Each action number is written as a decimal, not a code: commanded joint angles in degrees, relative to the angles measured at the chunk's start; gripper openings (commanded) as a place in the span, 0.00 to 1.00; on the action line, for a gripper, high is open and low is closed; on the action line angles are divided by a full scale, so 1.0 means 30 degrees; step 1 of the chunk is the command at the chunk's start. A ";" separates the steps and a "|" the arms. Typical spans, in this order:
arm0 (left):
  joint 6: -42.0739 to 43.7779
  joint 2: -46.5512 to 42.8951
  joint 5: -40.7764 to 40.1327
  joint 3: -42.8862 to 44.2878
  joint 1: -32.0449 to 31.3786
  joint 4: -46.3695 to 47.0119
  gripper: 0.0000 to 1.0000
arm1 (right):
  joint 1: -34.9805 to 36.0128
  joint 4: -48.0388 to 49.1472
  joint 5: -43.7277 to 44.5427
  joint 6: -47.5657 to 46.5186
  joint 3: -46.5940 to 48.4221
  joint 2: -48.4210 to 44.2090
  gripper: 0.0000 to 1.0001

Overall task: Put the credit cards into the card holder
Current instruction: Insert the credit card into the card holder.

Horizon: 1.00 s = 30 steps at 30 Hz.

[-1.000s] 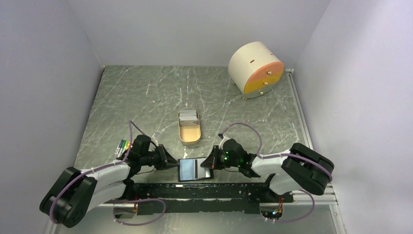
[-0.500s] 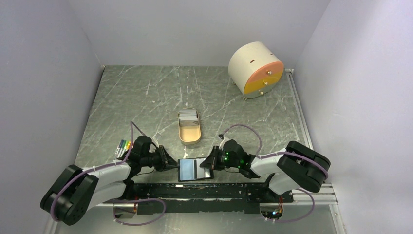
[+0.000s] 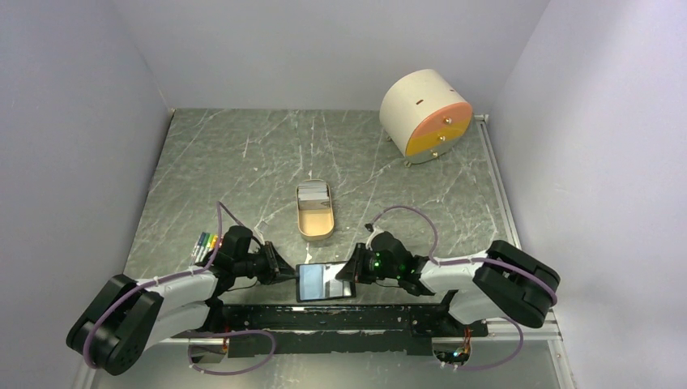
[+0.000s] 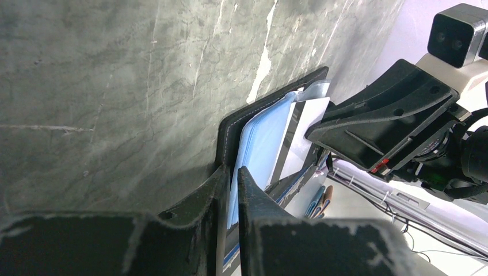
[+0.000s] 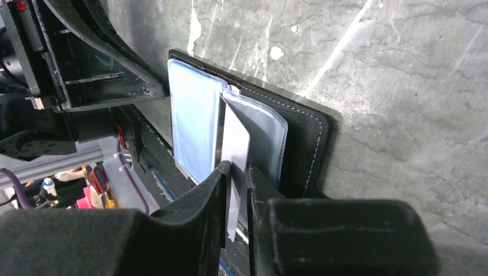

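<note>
I log card holder (image 3: 324,281) open, lower centre of top view. Left hand (image 4: 231,175) pinches its pocket edge; right hand (image 5: 236,172) is part open around card (image 5: 235,141) at pocket mouth. Risk: skewed card jams, buckles; push drags holder free.

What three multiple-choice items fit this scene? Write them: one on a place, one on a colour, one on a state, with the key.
1. Where does the card holder lie?
A) far left corner
B) near edge, between left claw and right claw
C) dead centre
2. What colour is the top band of the round drum's face?
A) green
B) orange
C) blue
3. The right claw is:
A) open, empty
B) shut on a marker
C) part open around a credit card
Key: 1B, the top view shows it there; 2B, the top band is plainly orange; 3C, the right wrist view shows the white card between part-open fingers.
</note>
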 commanded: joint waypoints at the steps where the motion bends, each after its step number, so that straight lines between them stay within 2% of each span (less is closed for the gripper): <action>1: -0.0057 0.0179 -0.0211 -0.0006 -0.0224 0.0726 0.16 | 0.0090 -0.0462 0.0123 -0.0422 0.0457 0.0415 0.17; 9: 0.0231 0.0493 -0.0176 0.0470 -0.0344 0.0363 0.16 | 0.0155 0.1087 -0.0229 -0.0540 0.0400 0.1398 0.08; 16: 0.0261 0.0797 -0.0155 0.0644 -0.0425 0.0470 0.16 | 0.0154 0.1998 -0.0310 -0.0580 0.0284 0.1803 0.05; 20: 0.0196 0.1048 -0.0098 0.0506 -0.0476 0.0841 0.16 | 0.0151 0.1553 0.0038 -0.0232 0.0154 0.1612 0.17; 25: 0.0153 0.0964 -0.0168 0.0465 -0.0518 0.0766 0.16 | 0.0154 0.0230 0.0728 -0.0169 0.0150 0.0779 0.26; 30: 0.0102 0.0910 -0.0234 0.0426 -0.0550 0.0788 0.16 | 0.0210 -0.2259 0.1263 -0.0814 0.0916 -0.0253 0.27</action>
